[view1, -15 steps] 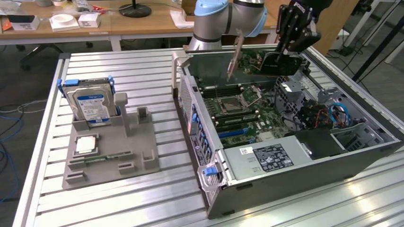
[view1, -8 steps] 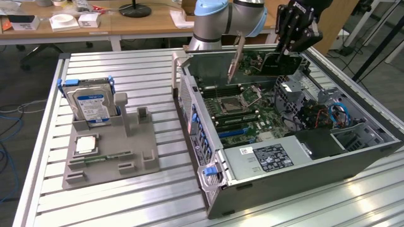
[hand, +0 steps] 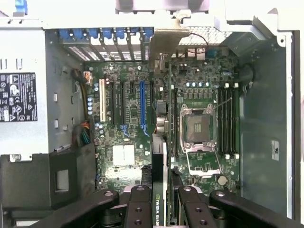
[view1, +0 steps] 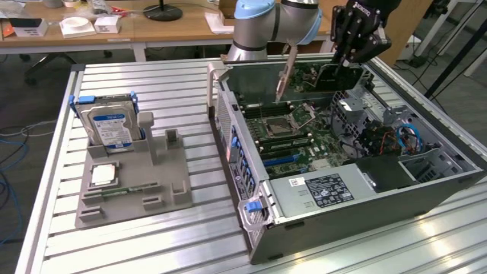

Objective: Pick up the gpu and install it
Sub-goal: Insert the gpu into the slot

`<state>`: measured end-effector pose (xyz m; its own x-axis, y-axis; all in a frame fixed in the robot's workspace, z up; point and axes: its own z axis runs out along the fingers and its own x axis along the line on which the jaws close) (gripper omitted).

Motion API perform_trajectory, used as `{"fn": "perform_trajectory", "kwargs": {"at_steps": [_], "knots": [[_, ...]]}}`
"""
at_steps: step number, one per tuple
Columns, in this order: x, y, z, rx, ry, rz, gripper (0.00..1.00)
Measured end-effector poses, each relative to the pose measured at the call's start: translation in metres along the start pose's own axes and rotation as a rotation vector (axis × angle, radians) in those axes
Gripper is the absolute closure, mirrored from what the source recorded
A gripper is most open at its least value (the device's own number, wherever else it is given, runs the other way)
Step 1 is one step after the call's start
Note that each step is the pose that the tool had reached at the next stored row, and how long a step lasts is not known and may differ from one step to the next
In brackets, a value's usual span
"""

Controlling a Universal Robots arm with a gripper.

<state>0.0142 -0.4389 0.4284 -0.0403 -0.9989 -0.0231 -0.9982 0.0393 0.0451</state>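
We see the gpu (view1: pixel 329 77) as a thin, dark card with green circuit board showing at its edge and a long silver bracket (view1: pixel 287 69) on the end toward the exterior view's left. It stands upright on its long edge, lifted off the motherboard (view1: pixel 298 142) and hanging over the far part of the open computer case (view1: pixel 365 212). In the wrist view we look straight down its top edge (hand: pixel 164 156), a narrow strip with white lettering near the fingers, and the bracket (hand: pixel 164 43) reaches toward the row of blue slot clips on the case wall. The card lies just beside a blue expansion slot (hand: pixel 141 107), between it and the processor socket (hand: pixel 197 129). The arm (view1: pixel 268 23) reaches in from the far side of the table (view1: pixel 152 80), with its black gripper (view1: pixel 347 61) pointing down into the case. The fingers (hand: pixel 137 209) sit narrowly on either side of the card, clamping its top edge. Well apart, on the exterior view's left, a hard drive (view1: pixel 111 125) stands in a grey holder (view1: pixel 171 177).
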Motion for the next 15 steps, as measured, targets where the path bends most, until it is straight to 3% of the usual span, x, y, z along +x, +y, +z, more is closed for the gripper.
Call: {"fn": "perform_trajectory", "kwargs": {"at_steps": [15], "knots": [[0.0000, 0.0000, 0.0000, -0.0031, 0.0060, -0.134, 0.74]]}}
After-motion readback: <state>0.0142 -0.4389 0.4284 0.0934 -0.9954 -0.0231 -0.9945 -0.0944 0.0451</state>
